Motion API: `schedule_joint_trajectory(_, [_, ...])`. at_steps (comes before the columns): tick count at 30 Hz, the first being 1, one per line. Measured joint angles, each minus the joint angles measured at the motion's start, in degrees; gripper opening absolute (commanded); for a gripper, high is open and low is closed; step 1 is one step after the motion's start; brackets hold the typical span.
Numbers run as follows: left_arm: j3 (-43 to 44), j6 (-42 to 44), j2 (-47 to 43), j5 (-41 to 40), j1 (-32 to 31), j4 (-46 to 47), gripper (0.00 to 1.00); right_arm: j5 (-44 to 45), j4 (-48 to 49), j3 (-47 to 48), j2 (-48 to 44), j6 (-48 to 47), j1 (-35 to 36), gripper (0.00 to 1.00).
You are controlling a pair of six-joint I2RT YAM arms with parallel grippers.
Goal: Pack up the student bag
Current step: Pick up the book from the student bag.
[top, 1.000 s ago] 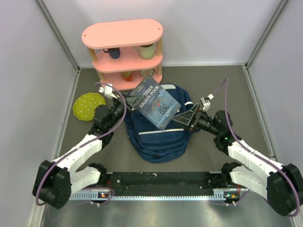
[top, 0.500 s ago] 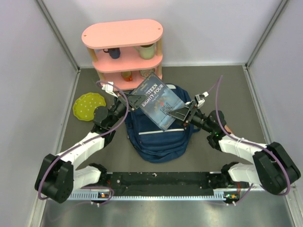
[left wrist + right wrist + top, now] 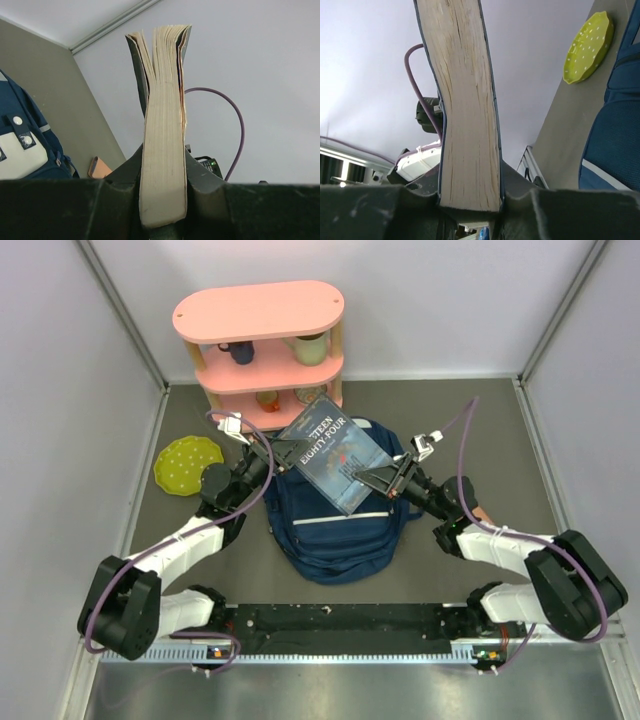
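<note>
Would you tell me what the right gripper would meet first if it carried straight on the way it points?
The right gripper would meet the book between its fingers first; beyond that, probably the left gripper on the opposite edge.

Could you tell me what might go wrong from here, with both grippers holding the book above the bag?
The book is pinched at opposite edges by the left gripper and right gripper; its pages bow, so uneven arm motion could bend it.
No opening shows on the student bag; the book may land on closed fabric.
</note>
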Motion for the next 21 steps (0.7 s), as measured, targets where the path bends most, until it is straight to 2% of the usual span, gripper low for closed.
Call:
schedule_joint_trajectory(1, [-0.02, -0.09, 0.00, -0.04, 0.00, -0.02, 0.00, 0.00, -0.09, 0.00, -0.09, -0.04, 0.00, 0.23])
schedule_joint_trajectory(2, [-0.02, -0.11, 0.00, -0.04, 0.00, 0.02, 0.00, 0.02, -0.11, 0.00, -0.20, -0.17, 0.04, 0.36])
schedule_joint_trajectory(4, [-0.02, -0.15, 0.00, -0.09, -0.02, 0.00, 0.00, 0.26, -0.22, 0.00, -0.33, -0.44, 0.07, 0.40])
schedule_joint_trajectory(5, [-0.02, -0.20, 0.00, -0.09, -0.07, 0.02, 0.00, 0.46, -0.28, 0.00, -0.44, -0.50, 0.17, 0.45])
schedule_joint_trajectory(7, [-0.02, -0.20, 0.00, -0.07, -0.07, 0.09, 0.00, 0.70, -0.31, 0.00, -0.68, -0.61, 0.39, 0.45])
schedule_joint_trajectory(10, [-0.02, -0.24, 0.00, -0.02, -0.07, 0.11, 0.00, 1.36, -0.59, 0.00, -1.36, -1.11, 0.83, 0.37])
schedule_joint_trajectory(11, [-0.02, -0.33, 0.00, 0.00, -0.07, 0.26, 0.00, 1.60, -0.76, 0.00, -1.53, -1.31, 0.96, 0.27])
schedule_joint_trajectory(13, [-0.02, -0.55, 0.00, 0.07, -0.07, 0.48, 0.00, 1.99, -1.44, 0.00, -1.95, -1.79, 1.20, 0.15])
schedule_joint_trajectory(14, [-0.02, -0.74, 0.00, 0.13, -0.09, 0.66, 0.00, 2.14, -1.66, -0.02, -2.10, -1.90, 1.31, 0.02])
schedule_joint_trajectory(16, [-0.02, -0.96, 0.00, 0.26, -0.07, 0.59, 0.02, 2.34, -1.90, -0.02, -2.47, -2.25, 1.44, 0.00])
schedule_joint_trajectory(20, [0.72, 0.13, -0.07, 0.72, -0.07, -2.36, 0.51, 2.95, -4.39, -0.02, -3.91, -2.99, 1.53, 0.00])
schedule_joint_trajectory(21, [1.33, 1.53, -0.15, 0.96, -0.04, -4.11, 0.73, 3.17, -5.55, -0.02, -4.61, -3.52, 1.53, 0.00])
